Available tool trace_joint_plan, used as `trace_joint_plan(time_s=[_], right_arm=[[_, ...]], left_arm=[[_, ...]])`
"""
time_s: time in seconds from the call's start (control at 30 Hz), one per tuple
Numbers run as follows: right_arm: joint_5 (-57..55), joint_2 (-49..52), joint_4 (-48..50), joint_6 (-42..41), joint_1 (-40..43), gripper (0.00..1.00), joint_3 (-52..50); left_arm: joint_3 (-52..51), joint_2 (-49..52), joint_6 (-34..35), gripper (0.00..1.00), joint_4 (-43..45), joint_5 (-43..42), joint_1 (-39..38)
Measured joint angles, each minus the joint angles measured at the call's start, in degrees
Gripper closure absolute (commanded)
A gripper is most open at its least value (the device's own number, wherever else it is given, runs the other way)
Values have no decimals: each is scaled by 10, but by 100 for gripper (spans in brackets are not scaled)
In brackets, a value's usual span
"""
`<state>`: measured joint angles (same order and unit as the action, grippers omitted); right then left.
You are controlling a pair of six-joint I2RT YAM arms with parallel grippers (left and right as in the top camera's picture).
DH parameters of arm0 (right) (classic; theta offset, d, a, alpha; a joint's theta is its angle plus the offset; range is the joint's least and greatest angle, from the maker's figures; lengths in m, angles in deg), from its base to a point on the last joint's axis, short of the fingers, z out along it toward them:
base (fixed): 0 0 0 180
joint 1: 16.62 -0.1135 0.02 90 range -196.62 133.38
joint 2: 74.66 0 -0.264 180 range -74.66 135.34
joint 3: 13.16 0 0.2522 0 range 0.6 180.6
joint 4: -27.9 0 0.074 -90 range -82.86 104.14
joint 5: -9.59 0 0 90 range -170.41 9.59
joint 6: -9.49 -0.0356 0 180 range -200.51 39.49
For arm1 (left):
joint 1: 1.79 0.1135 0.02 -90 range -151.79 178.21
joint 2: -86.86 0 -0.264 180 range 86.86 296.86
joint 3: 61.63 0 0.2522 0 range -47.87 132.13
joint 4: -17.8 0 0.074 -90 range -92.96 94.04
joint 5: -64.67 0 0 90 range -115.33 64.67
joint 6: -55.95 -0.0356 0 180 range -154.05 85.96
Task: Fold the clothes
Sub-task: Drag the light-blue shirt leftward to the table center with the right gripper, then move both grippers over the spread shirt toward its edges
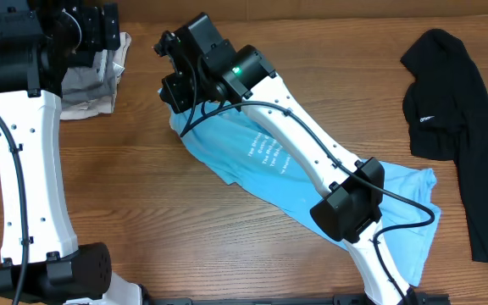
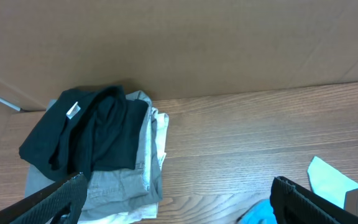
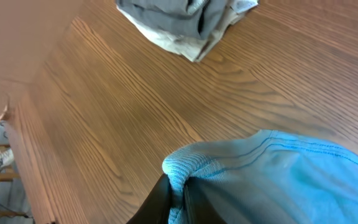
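Note:
A light-blue T-shirt (image 1: 261, 165) with white lettering lies stretched diagonally across the table's middle. My right gripper (image 1: 176, 102) is shut on its ribbed edge (image 3: 182, 171) at the shirt's upper-left end. A black garment (image 1: 460, 119) with a small white logo lies at the right edge. My left gripper (image 2: 176, 199) is open and empty, hovering beside a stack of folded clothes (image 2: 98, 149) at the back left, which also shows in the overhead view (image 1: 96, 80).
The folded stack has a black piece on top of grey and white ones. A cardboard wall (image 2: 179, 43) stands behind the table. The table's left edge (image 3: 23, 143) is well away from the right gripper.

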<state>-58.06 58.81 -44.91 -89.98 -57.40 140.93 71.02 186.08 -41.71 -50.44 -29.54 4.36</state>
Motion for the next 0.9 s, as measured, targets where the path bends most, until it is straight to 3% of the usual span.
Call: trace_joint_plan(time_s=[0.2,0.53,0.9], right_arm=[[3,0,5,-10,2,67,0],[8,-39,-38,-12,43,29,0],[6,-227,-155,-11,147,12,2]], left_arm=[[0,0,0,2,0,0,0],[0,-3,4,0,0,-3,0],[0,-99,6,0,-48,-79,0]])
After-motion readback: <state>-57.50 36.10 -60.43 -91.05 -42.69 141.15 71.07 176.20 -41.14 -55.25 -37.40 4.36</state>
